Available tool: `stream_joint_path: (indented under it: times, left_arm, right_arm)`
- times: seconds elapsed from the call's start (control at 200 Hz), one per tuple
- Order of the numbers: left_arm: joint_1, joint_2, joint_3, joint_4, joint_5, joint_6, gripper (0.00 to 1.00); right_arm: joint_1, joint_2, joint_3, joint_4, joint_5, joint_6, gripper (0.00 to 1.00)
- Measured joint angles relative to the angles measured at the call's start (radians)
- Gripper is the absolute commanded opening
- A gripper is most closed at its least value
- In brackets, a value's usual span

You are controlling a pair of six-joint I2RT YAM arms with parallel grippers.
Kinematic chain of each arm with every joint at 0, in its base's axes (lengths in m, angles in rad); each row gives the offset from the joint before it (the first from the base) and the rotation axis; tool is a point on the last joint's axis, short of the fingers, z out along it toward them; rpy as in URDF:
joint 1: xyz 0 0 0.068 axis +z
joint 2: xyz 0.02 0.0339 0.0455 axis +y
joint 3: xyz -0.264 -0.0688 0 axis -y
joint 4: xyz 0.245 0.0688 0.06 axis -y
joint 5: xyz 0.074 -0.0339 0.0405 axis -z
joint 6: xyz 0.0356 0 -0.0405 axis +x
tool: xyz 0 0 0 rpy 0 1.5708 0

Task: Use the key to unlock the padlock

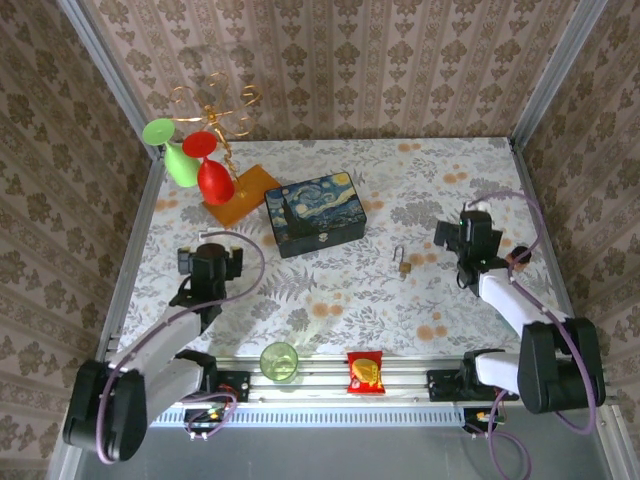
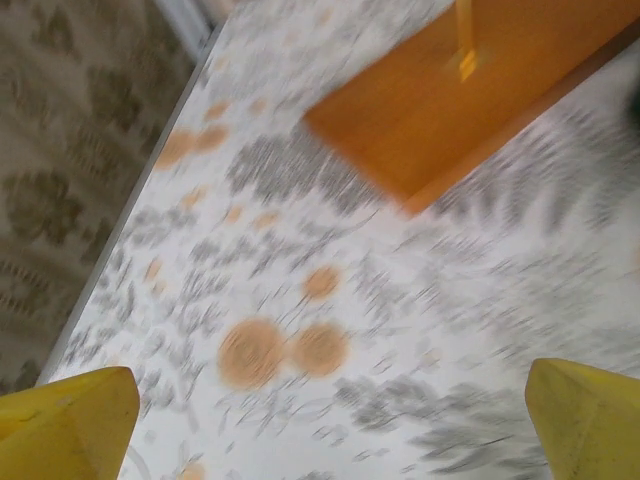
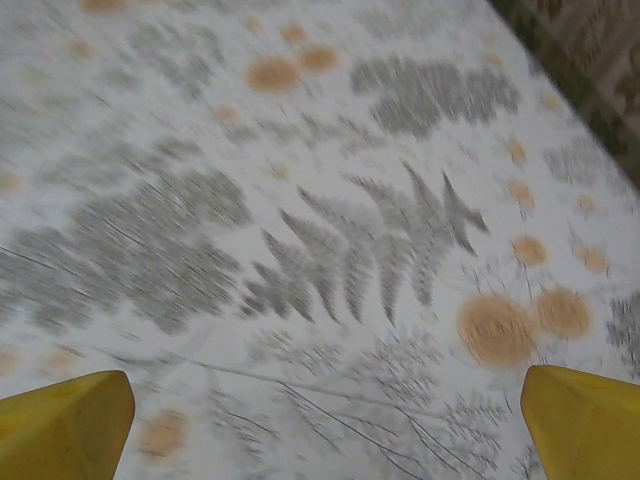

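The padlock [image 1: 404, 264] (brass) lies near the box [image 1: 315, 213].

The small brass padlock [image 1: 404, 266] lies right of centre, midway between near and far, its thin silvery shackle pointing far; seemingly open, though too small to confirm.

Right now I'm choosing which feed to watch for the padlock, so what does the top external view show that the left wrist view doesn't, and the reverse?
Top external gives: the padlock lying on the table right of the painted box, plus the green cup and snack packet at the near edge. Left wrist adds: a close, blurred look at the yellow fingertips of the left gripper, set wide apart. Shared: the orange board and the floral table cover.
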Motion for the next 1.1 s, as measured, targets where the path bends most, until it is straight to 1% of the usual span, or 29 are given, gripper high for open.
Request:
stream_joint_path:
  times: [0.135,0.245,0.29,0.43,0.53,0.61,0.66,0.725,0.875,1.1]
  left_arm:
    - [0.145,0.108,-0.077,0.216,0.106,0.005,1.00]
    - [0.243,0.214,-0.083,0.409,0.209,-0.016,1.00]
    - [0.259,0.248,-0.064,0.426,0.242,-0.018,1.00]
    - [0.260,0.322,0.017,0.459,0.321,-0.008,1.00]
    - [0.267,0.388,0.027,0.576,0.356,0.003,1.00]
    - [0.275,0.495,0.028,0.670,0.376,0.012,1.00]
    - [0.277,0.538,0.035,0.656,0.381,0.016,1.00]
    - [0.277,0.556,0.043,0.643,0.388,0.022,1.00]
    - [0.277,0.555,0.075,0.649,0.399,0.030,1.00]
    - [0.275,0.555,0.077,0.653,0.391,0.036,1.00]
  right_arm:
    - [-0.019,0.051,-0.139,0.214,-0.036,-0.013,1.00]
    - [-0.020,0.094,-0.164,0.398,-0.082,-0.023,1.00]
    - [-0.020,0.125,-0.164,0.477,-0.100,-0.029,1.00]
    - [-0.015,0.265,-0.165,0.666,-0.148,-0.050,1.00]
    - [-0.012,0.287,-0.163,0.665,-0.166,-0.056,1.00]
    - [-0.007,0.287,-0.149,0.667,-0.174,-0.064,1.00]
    - [-0.006,0.287,-0.140,0.668,-0.174,-0.069,1.00]
    - [-0.006,0.287,-0.135,0.669,-0.175,-0.072,1.00]
    - [-0.006,0.287,-0.133,0.668,-0.175,-0.074,1.00]
    - [0.000,0.287,-0.132,0.668,-0.175,-0.077,1.00]
